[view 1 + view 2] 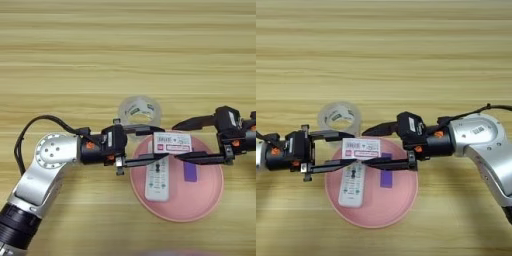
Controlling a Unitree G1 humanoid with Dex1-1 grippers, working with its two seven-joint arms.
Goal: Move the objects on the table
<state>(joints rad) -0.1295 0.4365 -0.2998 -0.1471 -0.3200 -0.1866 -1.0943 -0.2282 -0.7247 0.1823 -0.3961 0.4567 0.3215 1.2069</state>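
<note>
A round pink plate (205,202) sits near the table's front edge. On it lie a white remote control (158,181) and a small purple block (190,171). A red-and-white labelled packet (173,142) is over the plate's far rim. My left gripper (159,144) reaches in from the left and is mostly shut, one finger above the packet and one below it. From the right, my right gripper (363,149) is open, and its fingers straddle the same packet. My left gripper holds the packet. A clear tape roll (140,111) rests on the table just behind the plate.
The wood-grain table (125,50) fills the view. A black cable (30,130) loops off my left arm at the left.
</note>
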